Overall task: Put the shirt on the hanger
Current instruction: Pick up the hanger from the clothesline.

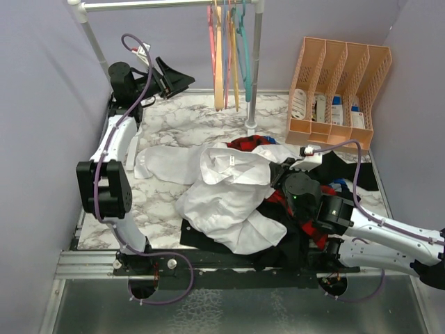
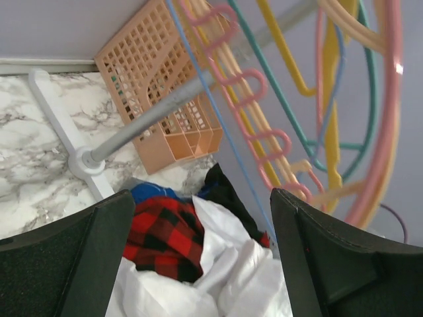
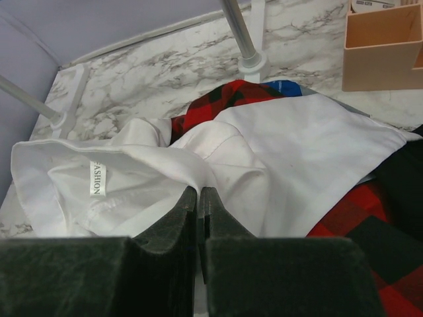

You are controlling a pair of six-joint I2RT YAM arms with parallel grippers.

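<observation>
right jaws: shut, pinching shirt [image 3: 132, 178] fold | left jaws: wide open, empty, by pink hanger [image 2: 263, 79] on rack [image 2: 152, 115]

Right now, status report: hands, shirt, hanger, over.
Left hand open, empty, facing the hanger on the rail. Right hand shut, tips at the shirt, grip unclear. Shirt heaped over plaid shirt.

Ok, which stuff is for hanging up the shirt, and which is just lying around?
For the job:
white long-sleeved shirt
thin pink wavy-armed hanger

Just lying about:
red-and-black plaid shirt
black garment
peach-orange plastic file rack
teal hanger
thick peach-orange hanger
</observation>
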